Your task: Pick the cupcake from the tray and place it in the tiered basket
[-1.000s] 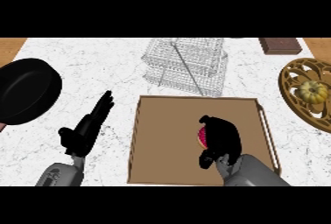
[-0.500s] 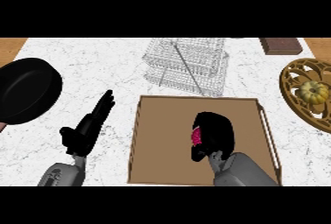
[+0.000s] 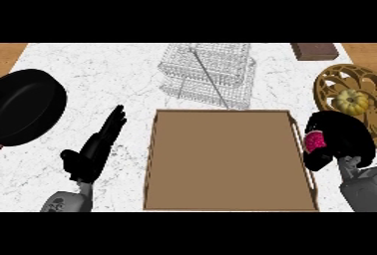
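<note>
1. The brown tray (image 3: 228,159) lies on the white marble counter (image 3: 110,74), and it serves as the landmark here.
2. Just past the tray's right rim, the right hand (image 3: 340,139) is curled round the pink cupcake (image 3: 316,142).
3. Left of the tray, the left hand (image 3: 94,152) rests with straight fingers.
4. Beyond the tray's far edge stands the wire tiered basket (image 3: 208,74).
5. Far left of the tray sits a black pan (image 3: 28,107).
6. Right of the tray, farther back, is a gold dish (image 3: 335,82) holding a small pumpkin (image 3: 351,101).

Black pan (image 3: 28,112) left – gold dish (image 3: 346,87) holding pumpkin (image 3: 352,101) right.
</note>
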